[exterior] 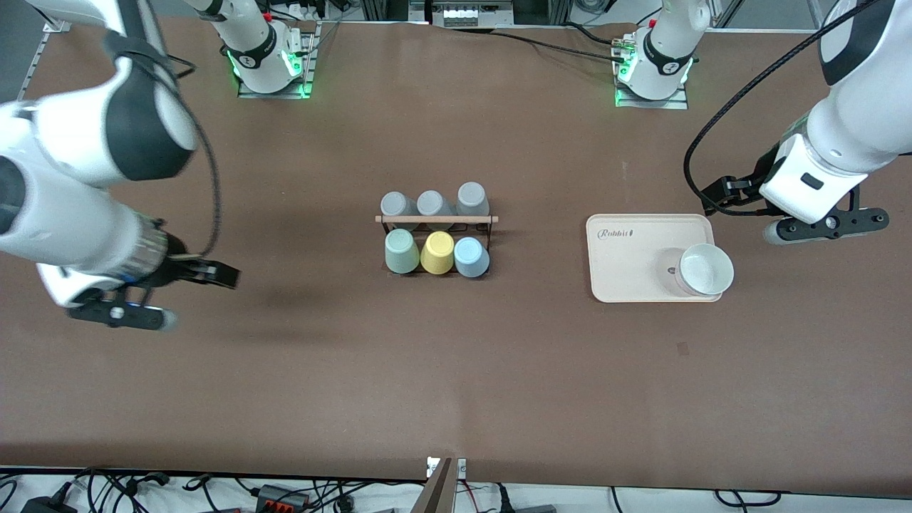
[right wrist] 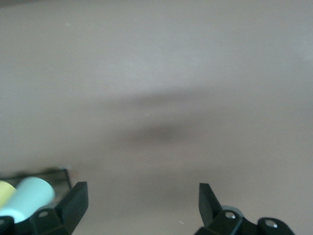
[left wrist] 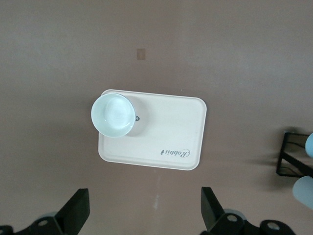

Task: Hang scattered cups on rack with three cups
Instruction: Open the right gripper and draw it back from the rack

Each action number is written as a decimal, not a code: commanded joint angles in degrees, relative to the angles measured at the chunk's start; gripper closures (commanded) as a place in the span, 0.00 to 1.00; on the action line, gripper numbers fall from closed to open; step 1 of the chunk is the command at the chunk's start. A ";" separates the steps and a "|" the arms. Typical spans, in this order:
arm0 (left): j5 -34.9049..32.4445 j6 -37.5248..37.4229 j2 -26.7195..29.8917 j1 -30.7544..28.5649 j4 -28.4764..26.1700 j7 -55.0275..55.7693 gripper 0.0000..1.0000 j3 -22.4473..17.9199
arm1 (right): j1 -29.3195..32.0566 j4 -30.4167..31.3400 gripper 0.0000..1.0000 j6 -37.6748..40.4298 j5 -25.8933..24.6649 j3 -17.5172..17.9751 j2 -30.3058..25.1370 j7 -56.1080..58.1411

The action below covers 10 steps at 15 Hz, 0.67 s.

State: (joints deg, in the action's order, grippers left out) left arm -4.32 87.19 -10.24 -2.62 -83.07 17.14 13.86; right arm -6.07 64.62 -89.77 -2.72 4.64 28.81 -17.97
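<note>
- The rack (exterior: 436, 219), a black wire frame with a pale wooden rod along its top, stands mid-desk, its long axis running between the arms' ends.
- On its nearer side hang the mint-green cup (exterior: 401, 251), a yellow cup (exterior: 437, 252) and the light blue cup (exterior: 471, 256), smooth handleless tumblers with bases toward the front camera; three grey cups (exterior: 432, 204) hang on its farther side.
- A white bowl (exterior: 705, 269) sits on a cream tray (exterior: 627, 271).
- The left gripper (left wrist: 145, 208) hovers by the tray, fingers spread wide, empty.
- The right gripper (right wrist: 142, 203) hangs over bare brown desk (exterior: 456, 385), fingers wide apart, empty.

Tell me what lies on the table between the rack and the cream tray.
Nothing: the front view shows only bare brown table between the rack and the cream tray.
</note>
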 commanded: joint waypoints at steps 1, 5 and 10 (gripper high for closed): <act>2.12 -0.26 1.01 3.67 -0.25 -8.24 0.00 -6.21 | 3.08 1.38 0.00 3.54 -0.18 1.16 -4.45 4.34; 2.21 -0.35 2.24 3.59 -1.38 -8.44 0.00 -6.13 | 4.67 17.50 0.00 -2.22 -1.49 0.98 -17.43 4.88; 2.30 -0.09 3.03 3.59 -1.83 -7.65 0.00 -6.04 | 5.02 30.13 0.00 -8.94 -1.85 0.98 -25.65 5.05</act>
State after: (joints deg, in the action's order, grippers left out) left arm -3.09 87.15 -9.39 0.64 -83.06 10.08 8.41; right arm -2.30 88.32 -96.00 -4.00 4.71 7.32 -13.76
